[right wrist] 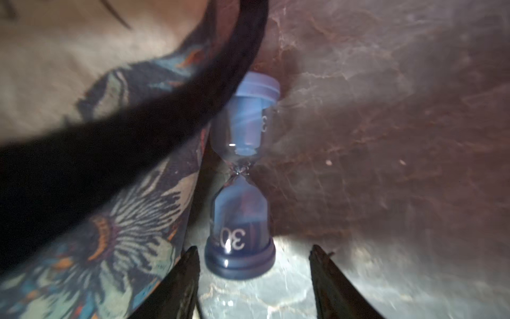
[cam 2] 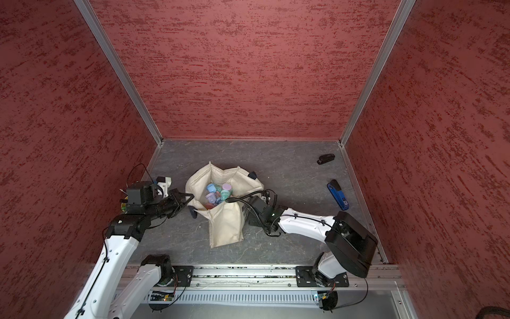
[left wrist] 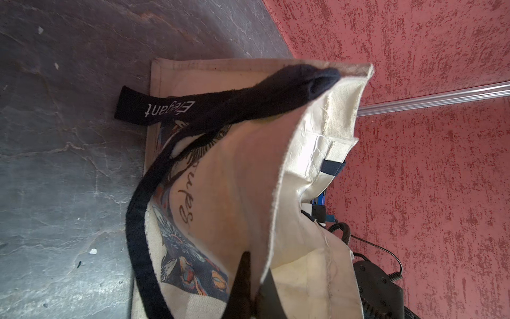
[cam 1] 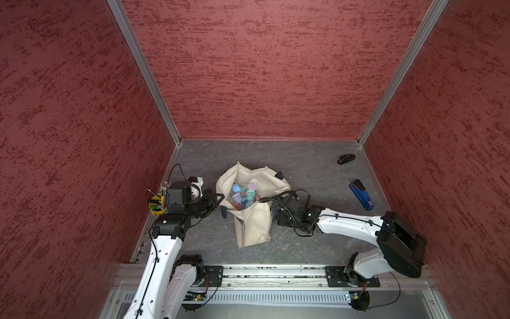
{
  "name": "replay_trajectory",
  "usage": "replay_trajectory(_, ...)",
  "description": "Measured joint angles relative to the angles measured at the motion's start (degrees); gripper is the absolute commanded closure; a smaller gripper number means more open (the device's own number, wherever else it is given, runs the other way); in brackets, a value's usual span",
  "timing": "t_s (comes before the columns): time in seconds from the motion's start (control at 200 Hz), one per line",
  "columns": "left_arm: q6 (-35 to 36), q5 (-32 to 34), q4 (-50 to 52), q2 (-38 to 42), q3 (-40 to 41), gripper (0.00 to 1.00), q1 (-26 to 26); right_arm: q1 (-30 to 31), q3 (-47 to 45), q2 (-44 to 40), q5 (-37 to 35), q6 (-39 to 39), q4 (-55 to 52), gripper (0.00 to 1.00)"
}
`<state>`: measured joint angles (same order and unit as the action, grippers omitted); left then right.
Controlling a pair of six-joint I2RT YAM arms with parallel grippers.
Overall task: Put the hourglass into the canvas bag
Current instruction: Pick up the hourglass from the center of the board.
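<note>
The hourglass (right wrist: 242,176) is small and looks light: thin clear glass pinched to a narrow neck between two hard blue plastic caps. The glass is smooth and probably brittle, so the safer hold is across a cap or low on a bulb, squeezed gently, never at the neck. It seems to lie on its side on the bench (cam 1: 303,165), tight against the printed side of the canvas bag (cam 1: 254,226) that faces the bench's right edge, its far cap tucked under the bag's dark strap (right wrist: 138,124). The right claw (right wrist: 254,248) is spread wider than the near cap and holds nothing; that cap sits just ahead of its tips, nearer one finger. The left claw (left wrist: 255,270) is clamped on the bag's soft rim, propping the mouth open
</note>
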<state>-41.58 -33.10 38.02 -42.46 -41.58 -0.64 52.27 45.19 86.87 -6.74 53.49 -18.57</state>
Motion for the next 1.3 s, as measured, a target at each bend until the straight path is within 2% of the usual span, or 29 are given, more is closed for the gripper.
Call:
replay_trajectory(0.205, 0.02, -0.09, -1.51, -1.33, 0.39, 1.00, -0.02, -0.48, 3.21, 6.29, 0.98, -0.11, 1.25, 0.38)
replay_trajectory(0.396, 0.09, -0.13, -1.64, -1.25, 0.55, 1.00, -0.02, -1.36, 3.21, 6.69, 0.94, 0.35, 1.27, 0.37)
replay_trajectory(0.746, 0.13, -0.22, -1.92, -0.94, 1.31, 1.00, 0.00, -3.69, 5.03, 7.89, 0.92, 3.37, 0.39, 0.73)
replay_trajectory(0.847, 0.28, -0.22, -1.99, -1.16, 1.29, 1.00, 0.00, -3.74, 4.72, 7.17, 0.90, 3.76, -0.87, 0.80)
replay_trajectory(1.002, 0.26, -0.24, -2.10, -1.16, 1.29, 1.00, 0.00, -4.22, 1.05, 2.14, 0.17, 4.63, -4.04, 0.83)
replay_trajectory(1.167, 0.26, -0.24, -2.16, -1.16, 1.29, 1.00, 0.00, -7.93, -5.38, -6.08, -0.11, 5.66, -6.97, 0.83)
replay_trajectory(1.298, 0.26, -0.28, -2.45, -1.16, 1.29, 1.00, 0.00, -10.91, -8.28, -8.24, -0.09, 5.92, -8.37, 0.73)
